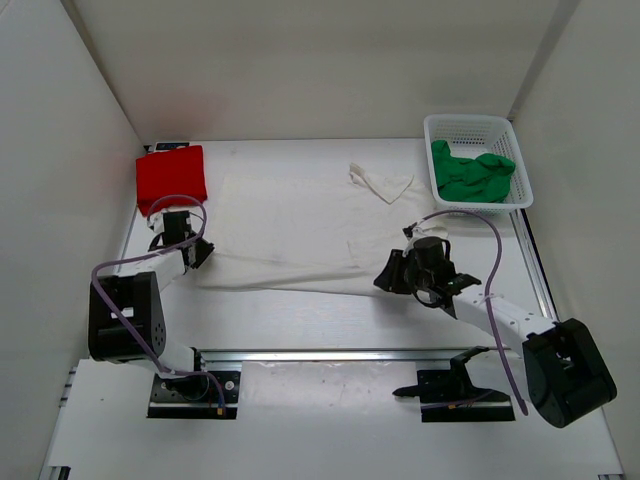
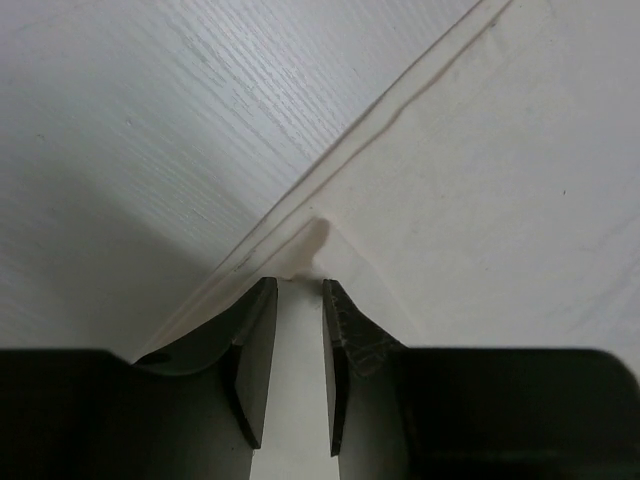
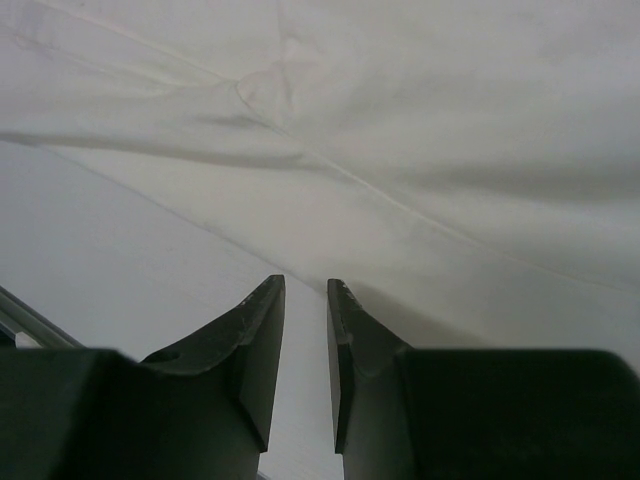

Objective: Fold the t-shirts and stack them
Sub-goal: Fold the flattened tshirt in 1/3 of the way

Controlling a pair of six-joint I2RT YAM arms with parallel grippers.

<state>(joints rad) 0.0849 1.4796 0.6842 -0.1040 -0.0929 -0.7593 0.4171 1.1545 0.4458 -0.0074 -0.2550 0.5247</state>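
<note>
**At the white t-shirt's near edge: both grippers lined up, no grip**

At the near edge of the white t-shirt point(image 1: 290, 225), one arm sits on each end. The shirt is spread flat on the table point(image 1: 300, 320), lying sideways with its collar end to the right.

- Left gripper point(image 2: 298, 285): at the shirt's near-left corner. Jaws stand a narrow gap apart. The cloth corner lies right at the tips, and I see nothing clamped.
- Right gripper point(image 3: 305, 285): at the right end of the near edge. Jaws also narrowly apart with nothing between them. Bare table is under the tips and the cloth edge is just ahead.
- Red t-shirt point(image 1: 170, 178): folded, just past the white shirt's far-left corner. I read it as done and as the base of the stack.
- Green t-shirt point(image 1: 470, 175): bunched in the white mesh basket point(image 1: 468, 119), beyond the white shirt's collar end. Not yet handled.

Step in hand, my read: the first fold of the white shirt, at the pick-up of its near edge.

The next move calls for:
- the right gripper nudging forward onto the edge
- both closing on a single layer of cloth
- lifting together at matched height
- carrying the near edge over to the far edge without dragging the shirt

Risk: thin cloth can slip out of a shallow pinch.

Writing: no brand, label or print is readable on the shirts, basket or arms.
</note>
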